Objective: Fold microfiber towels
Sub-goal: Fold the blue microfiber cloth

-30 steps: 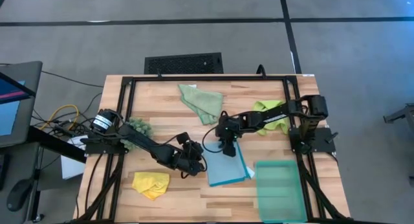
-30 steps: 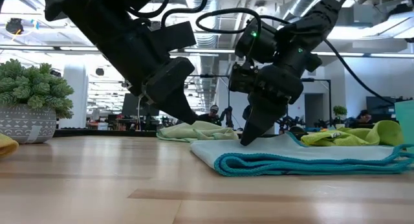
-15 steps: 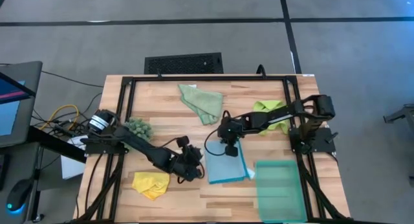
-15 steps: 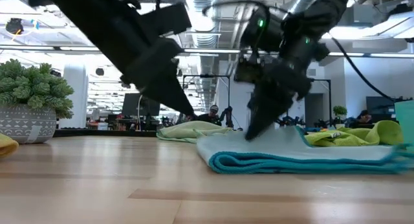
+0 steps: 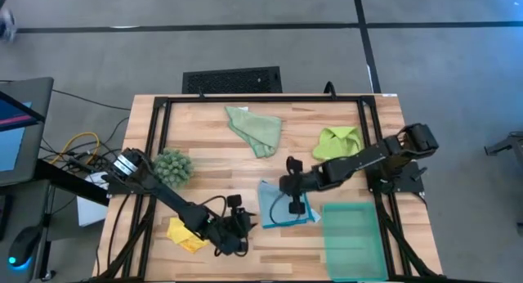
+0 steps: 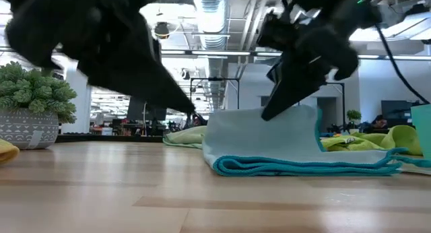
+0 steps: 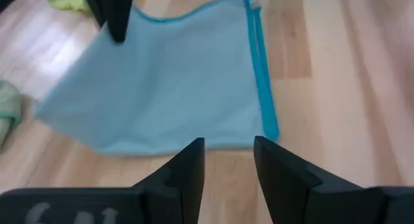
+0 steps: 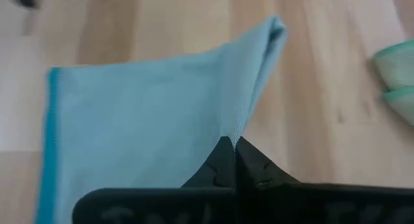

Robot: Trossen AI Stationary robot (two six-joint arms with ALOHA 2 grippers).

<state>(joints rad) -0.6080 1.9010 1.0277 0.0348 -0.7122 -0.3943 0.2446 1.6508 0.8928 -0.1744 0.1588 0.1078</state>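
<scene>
— Right hand? 
— Pinching the light blue towel, mid-worktop — one layer lifted. 
— Left hand? 
— Spread, empty, just beside the towel's edge.

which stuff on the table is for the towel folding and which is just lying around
For the job:
- light blue towel, one edge pinched and lifted by the right gripper
- sage green towel
- lime green towel
- yellow towel
- left gripper, fingers apart, holding nothing

Just lying about:
- small potted plant
- teal plastic tray
</scene>
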